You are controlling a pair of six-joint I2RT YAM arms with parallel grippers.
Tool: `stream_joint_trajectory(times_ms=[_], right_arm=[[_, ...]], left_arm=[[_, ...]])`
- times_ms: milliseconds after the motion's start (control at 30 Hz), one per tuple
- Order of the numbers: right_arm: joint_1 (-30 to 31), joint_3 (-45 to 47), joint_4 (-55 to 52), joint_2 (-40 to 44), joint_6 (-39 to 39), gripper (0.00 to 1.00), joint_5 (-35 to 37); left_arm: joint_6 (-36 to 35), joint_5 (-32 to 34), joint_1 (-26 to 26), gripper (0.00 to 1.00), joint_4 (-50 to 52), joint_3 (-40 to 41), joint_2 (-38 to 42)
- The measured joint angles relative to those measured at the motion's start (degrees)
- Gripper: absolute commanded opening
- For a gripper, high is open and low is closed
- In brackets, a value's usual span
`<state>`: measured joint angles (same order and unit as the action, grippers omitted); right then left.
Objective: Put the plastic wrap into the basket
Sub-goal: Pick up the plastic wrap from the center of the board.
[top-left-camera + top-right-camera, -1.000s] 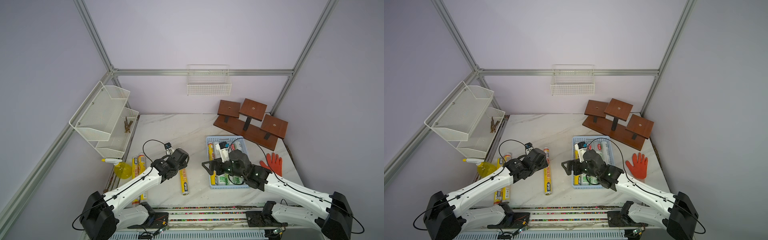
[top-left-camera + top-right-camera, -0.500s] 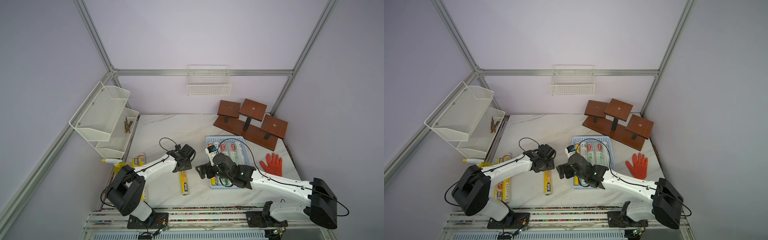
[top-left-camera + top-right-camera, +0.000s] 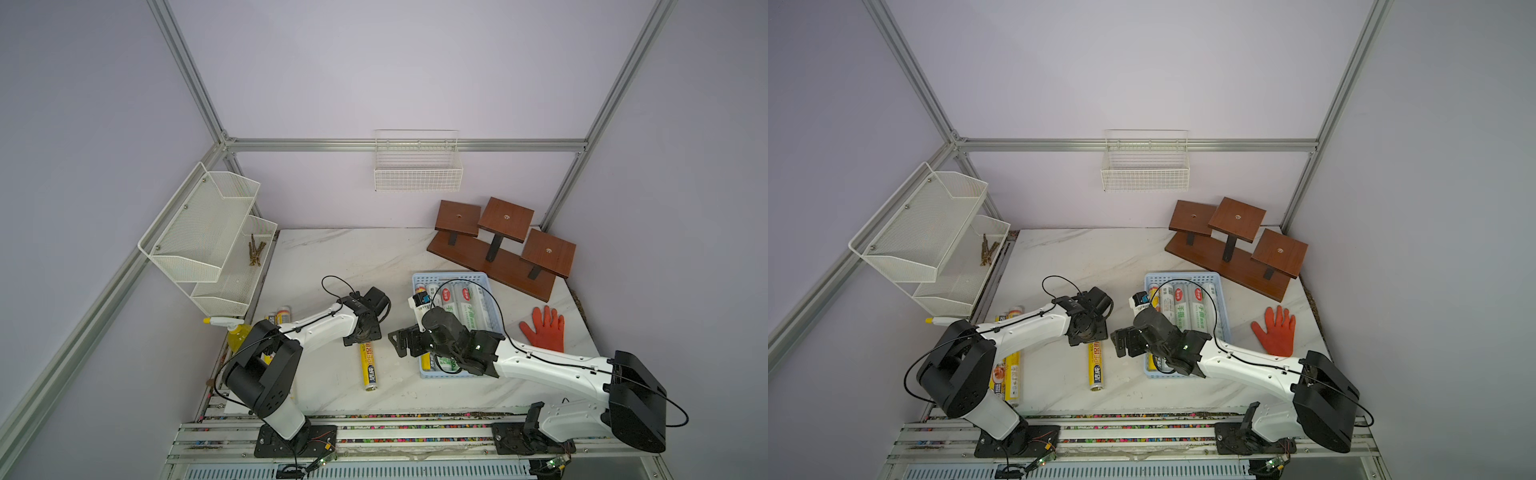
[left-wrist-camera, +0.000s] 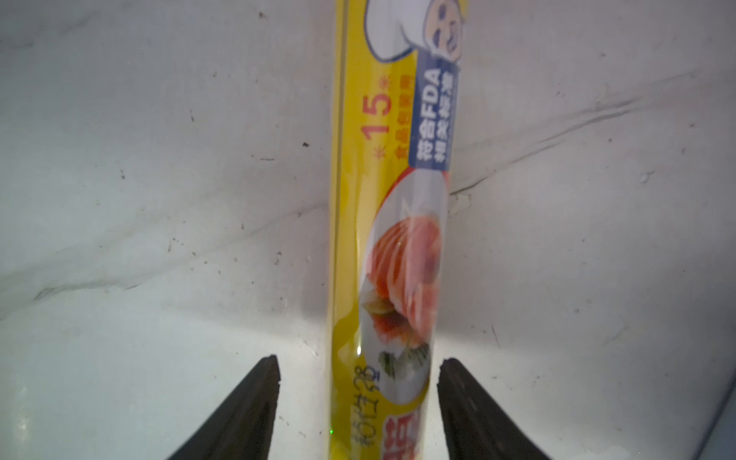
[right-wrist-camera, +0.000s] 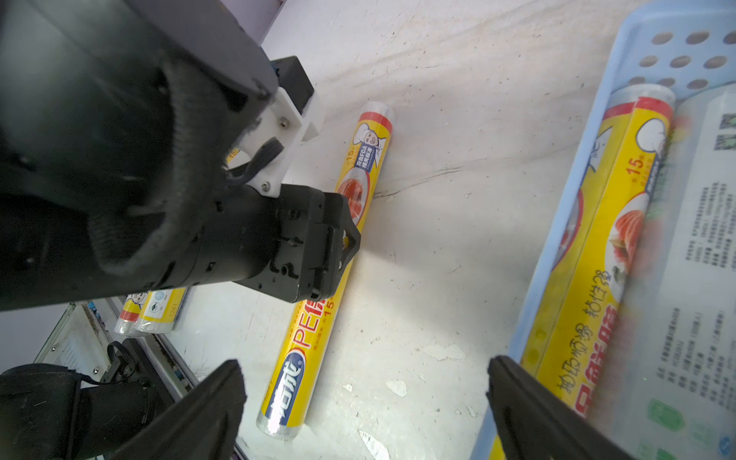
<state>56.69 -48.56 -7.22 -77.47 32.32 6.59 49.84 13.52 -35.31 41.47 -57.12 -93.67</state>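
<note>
- Marble tabletop: yellow plastic wrap roll lies between the half-open jaws of my left claw, ungripped.
- My right claw gapes empty beside the basket.
- Probably light, stiff, slick; I'd pinch mid-length.

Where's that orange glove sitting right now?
In both top views the orange glove lies flat on the table, on the robot's right side, just right of the blue basket and in front of the wooden stand.
</note>
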Motion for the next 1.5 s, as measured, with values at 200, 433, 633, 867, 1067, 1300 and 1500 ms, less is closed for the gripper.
stream_joint_trajectory(times_ms=[200,433,633,867,1067,1300,1500], right_arm=[[0.0,0.0,-0.1,0.0,0.0,0.99,0.6],[0.0,0.0,-0.1,-0.1,0.0,0.99,0.7],[0.0,0.0,-0.2,-0.1,0.0,0.99,1.5],[0.0,0.0,-1.1,0.1,0.3,0.99,3.0],[0.0,0.9,-3.2,4.5,1.5,0.99,6.8],[-1.0,3.4,-3.6,13.6,2.6,0.99,10.4],[-7.6,6.4,-4.8,21.2,3.5,0.99,9.3]], left_arm=[[-0.1,-0.5,0.0,0.62,0.1,-0.5,-2.4],[-0.1,-0.7,0.0,0.58,0.1,-0.9,-4.5],[0.0,-0.7,0.0,0.50,-0.1,-1.0,-4.7],[0.0,-0.8,0.0,0.33,0.1,-1.0,-4.3],[0.8,-0.3,0.0,0.32,1.5,-0.5,3.5],[1.9,-4.1,0.0,0.30,-4.4,1.4,19.7],[3.4,-9.6,-2.5,0.29,-12.8,1.4,20.0]])
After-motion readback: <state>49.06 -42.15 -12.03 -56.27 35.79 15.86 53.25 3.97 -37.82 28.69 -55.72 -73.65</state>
